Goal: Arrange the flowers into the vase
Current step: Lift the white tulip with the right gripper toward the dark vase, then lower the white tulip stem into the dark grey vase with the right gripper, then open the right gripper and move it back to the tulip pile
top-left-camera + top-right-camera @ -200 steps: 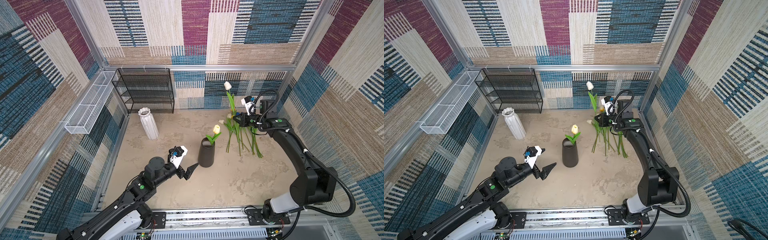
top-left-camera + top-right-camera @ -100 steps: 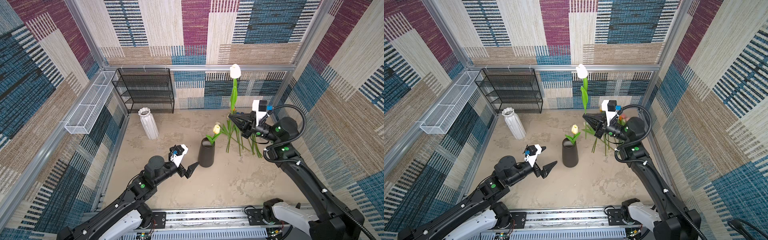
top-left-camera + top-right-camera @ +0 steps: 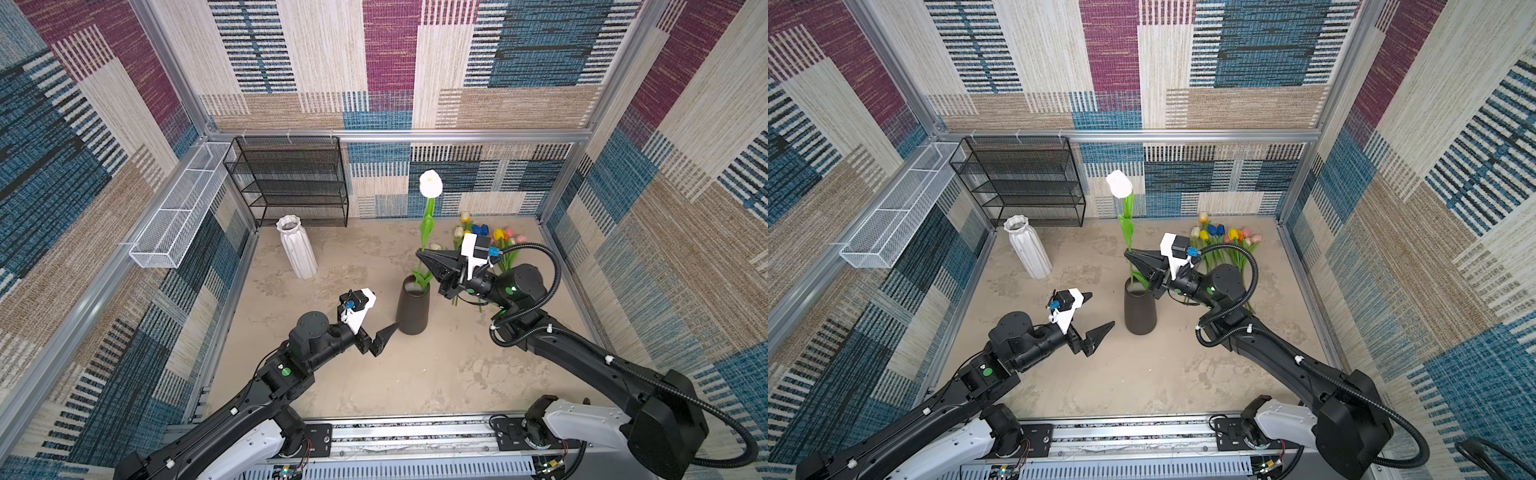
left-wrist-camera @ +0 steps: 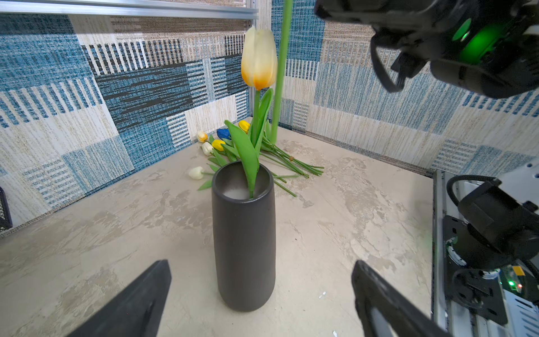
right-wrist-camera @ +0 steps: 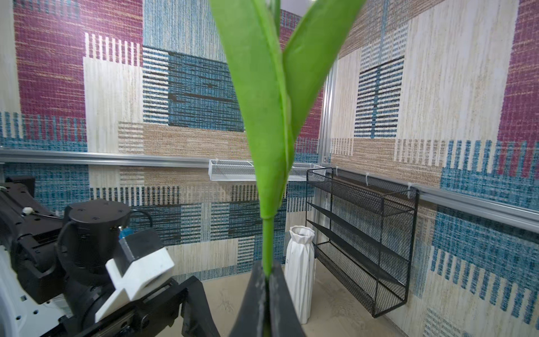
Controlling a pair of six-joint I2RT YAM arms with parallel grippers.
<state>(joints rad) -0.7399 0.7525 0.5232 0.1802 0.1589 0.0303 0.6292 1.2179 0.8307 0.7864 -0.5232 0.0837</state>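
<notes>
Pinching the stem of one white tulip (image 3: 430, 185), the right hand (image 3: 423, 254) has swung from over the loose flowers (image 3: 494, 237) to just above the dark vase (image 3: 412, 312), holding the tulip upright. One cream tulip (image 4: 259, 58) stands in that vase; the loose flowers lie bunched on the worktop (image 3: 374, 374) behind it, too overlapped to count. The left hand (image 3: 1100, 310) hovers spread beside the dark vase; a second, white vase (image 3: 297, 249) stands well apart.

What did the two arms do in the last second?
The right claw, shut on the white tulip, carried it from the pile of flowers at the back toward the dark vase and now holds it upright close by. The left claw stayed open beside the vase; the cream tulip in it and the white vase did not move.
</notes>
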